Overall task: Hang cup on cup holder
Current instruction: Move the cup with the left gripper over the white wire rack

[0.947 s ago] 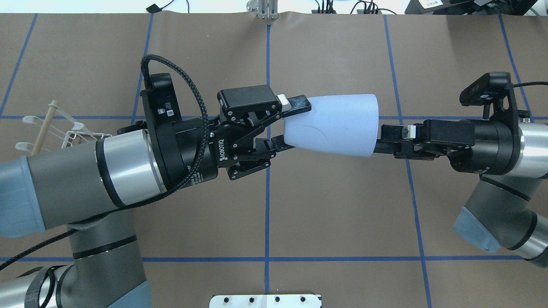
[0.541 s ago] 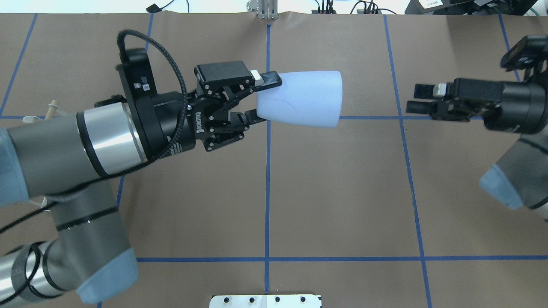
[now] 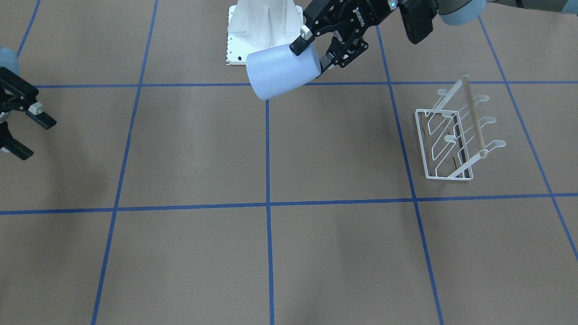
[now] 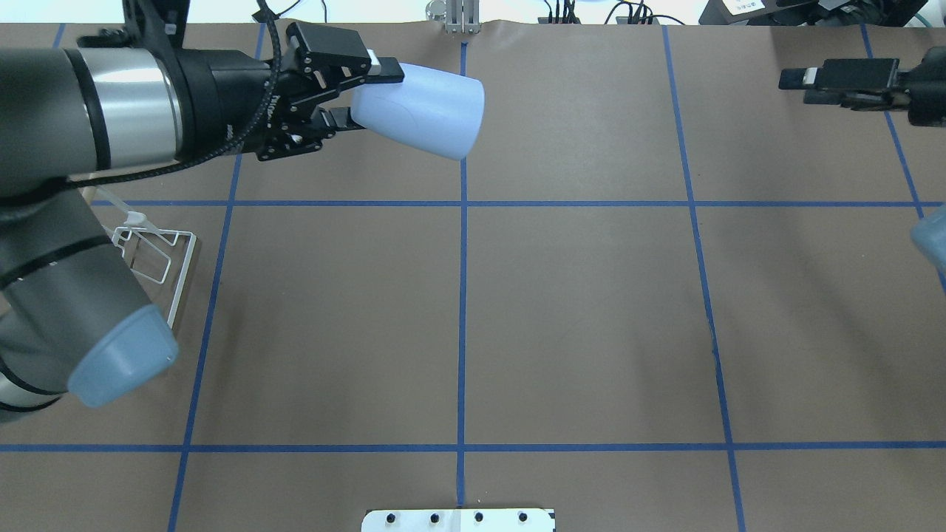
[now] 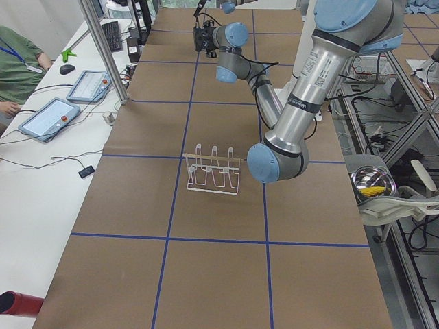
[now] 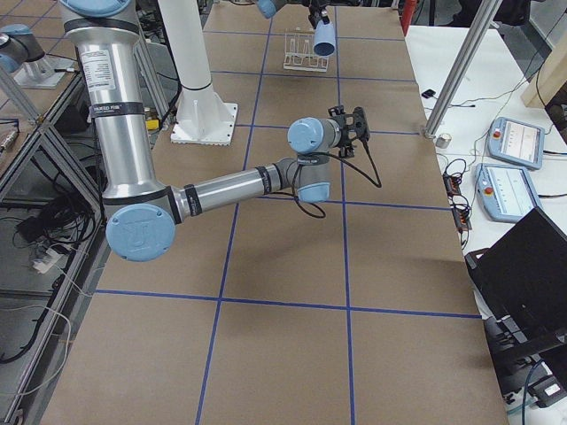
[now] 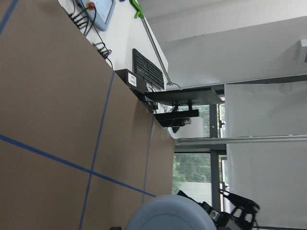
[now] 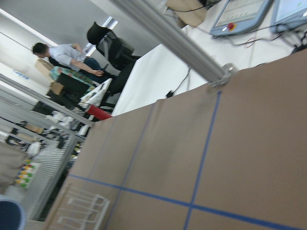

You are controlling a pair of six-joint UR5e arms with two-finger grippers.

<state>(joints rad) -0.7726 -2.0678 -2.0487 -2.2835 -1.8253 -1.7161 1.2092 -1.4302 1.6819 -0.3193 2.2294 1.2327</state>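
My left gripper is shut on the base end of the pale blue cup and holds it on its side in the air, rim toward the table's middle. It also shows in the front-facing view, gripper on cup. The white wire cup holder with its wooden rod stands on the table on my left side, apart from the cup; in the overhead view my left arm half hides the holder. My right gripper is open and empty at the far right.
The white robot base plate sits at my near edge, also in the overhead view. Blue tape lines grid the brown table. Operators' tablets lie beyond the far edge.
My right gripper let go of the cup's rim and drew back to the far right. My left gripper carried the cup away to the left and toward the far edge.
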